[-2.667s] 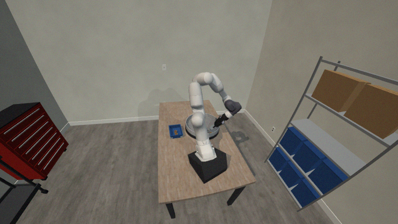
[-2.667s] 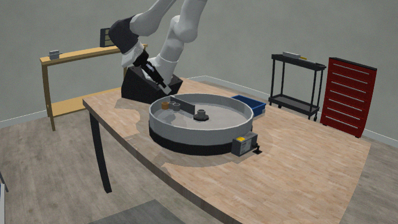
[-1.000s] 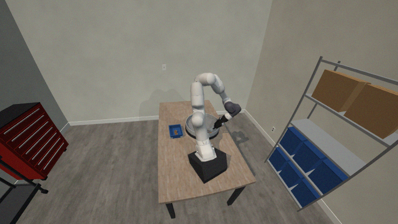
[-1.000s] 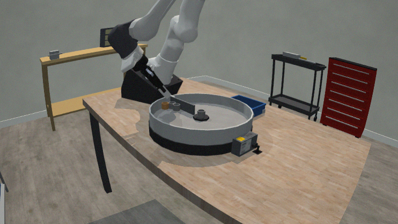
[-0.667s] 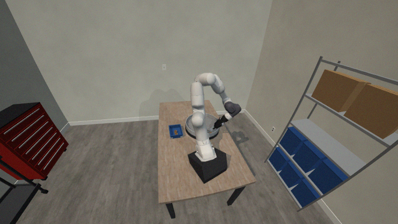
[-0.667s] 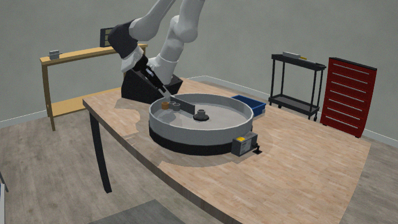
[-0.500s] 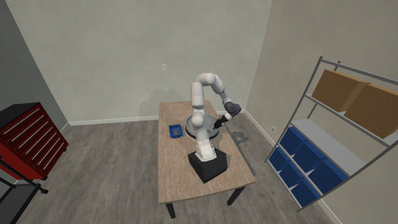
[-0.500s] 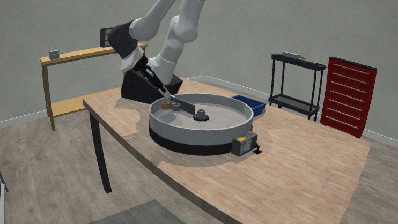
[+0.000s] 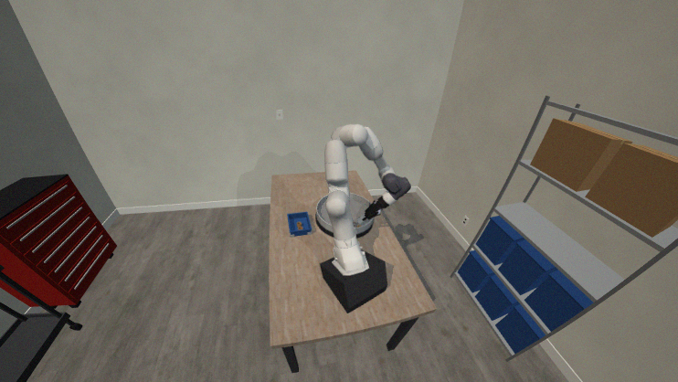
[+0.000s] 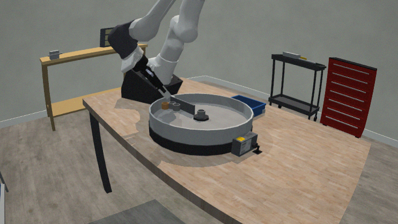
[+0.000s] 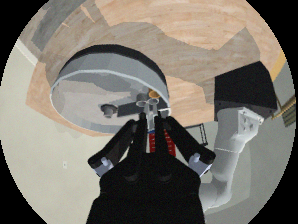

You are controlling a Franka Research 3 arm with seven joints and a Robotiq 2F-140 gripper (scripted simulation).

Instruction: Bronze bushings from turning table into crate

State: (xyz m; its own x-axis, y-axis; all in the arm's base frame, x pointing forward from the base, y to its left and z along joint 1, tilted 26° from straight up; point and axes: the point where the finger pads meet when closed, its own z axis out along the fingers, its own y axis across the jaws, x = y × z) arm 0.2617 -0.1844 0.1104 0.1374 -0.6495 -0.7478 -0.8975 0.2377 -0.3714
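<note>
The turning table (image 9: 323, 224) (image 10: 194, 136) (image 11: 112, 64) is a round grey tray with a raised rim. On it, one bronze bushing (image 10: 164, 105) (image 11: 154, 94) stands close to two steel bushings, one (image 10: 176, 106) nearer the middle and one (image 10: 171, 103) behind, beside the dark divider (image 10: 185, 105). My gripper (image 9: 364, 218) (image 10: 168, 96) (image 11: 151, 108) is shut with nothing seen between its fingertips. It slants down over the rim, its tips just above the steel bushings; whether they touch is unclear. The blue crate (image 9: 290, 224) (image 10: 258, 110) holds bronze bushings (image 9: 296, 228), too small to count.
A grey hub (image 10: 200, 114) rises at the turning table's middle. A control box (image 10: 244, 144) sits against its outer side. The arm's black base (image 9: 353, 284) (image 11: 244, 90) stands on the wooden table (image 9: 293, 303) near the turning table.
</note>
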